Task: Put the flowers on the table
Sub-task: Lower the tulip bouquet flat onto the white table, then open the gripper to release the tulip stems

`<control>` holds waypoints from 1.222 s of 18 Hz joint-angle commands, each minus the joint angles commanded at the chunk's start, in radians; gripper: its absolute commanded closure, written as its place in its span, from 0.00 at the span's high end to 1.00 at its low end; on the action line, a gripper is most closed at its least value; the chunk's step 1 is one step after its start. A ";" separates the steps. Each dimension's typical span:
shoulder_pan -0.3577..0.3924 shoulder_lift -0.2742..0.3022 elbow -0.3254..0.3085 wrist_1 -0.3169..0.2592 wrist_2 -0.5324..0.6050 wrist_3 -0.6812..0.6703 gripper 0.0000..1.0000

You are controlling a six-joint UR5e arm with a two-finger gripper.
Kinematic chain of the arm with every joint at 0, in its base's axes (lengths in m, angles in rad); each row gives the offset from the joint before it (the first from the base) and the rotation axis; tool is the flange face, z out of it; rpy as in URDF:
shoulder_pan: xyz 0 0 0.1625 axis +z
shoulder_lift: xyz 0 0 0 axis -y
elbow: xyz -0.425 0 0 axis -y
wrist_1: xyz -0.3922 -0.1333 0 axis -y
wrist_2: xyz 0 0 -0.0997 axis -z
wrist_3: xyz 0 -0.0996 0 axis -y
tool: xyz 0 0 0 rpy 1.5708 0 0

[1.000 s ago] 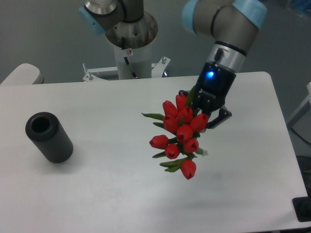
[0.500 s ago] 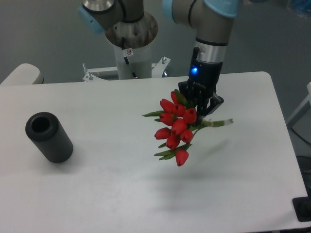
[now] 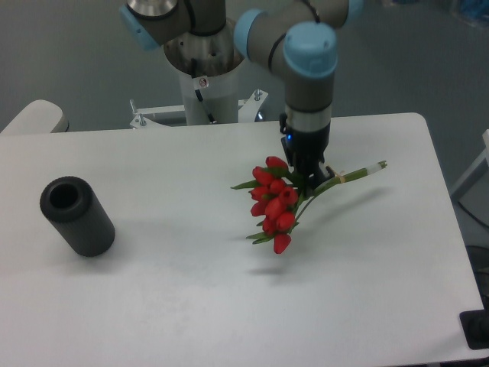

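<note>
Since the earlier frames the arm has swung leftward and turned the bunch of red tulip flowers (image 3: pixel 274 206) flatter, the black two-finger gripper (image 3: pixel 312 177) clamped on their stems, long axis slanting from upper-right stem ends to lower-left buds above the white matte table (image 3: pixel 153 290).

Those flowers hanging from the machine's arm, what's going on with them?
The robot arm's gripper is clamped on the stems of the flowers, a bunch of red tulips, and holds them in the air above the white table. The buds hang down to the left and the stem ends stick out to the right. A shadow lies under the bunch, so it hasn't been set down yet. A dark grey cylinder sits far to the left.
</note>
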 joint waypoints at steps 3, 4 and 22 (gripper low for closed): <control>0.003 -0.055 0.020 0.002 0.006 0.014 0.30; 0.005 -0.066 0.023 0.002 0.006 0.016 0.30; 0.002 -0.118 0.216 -0.009 -0.023 0.002 1.00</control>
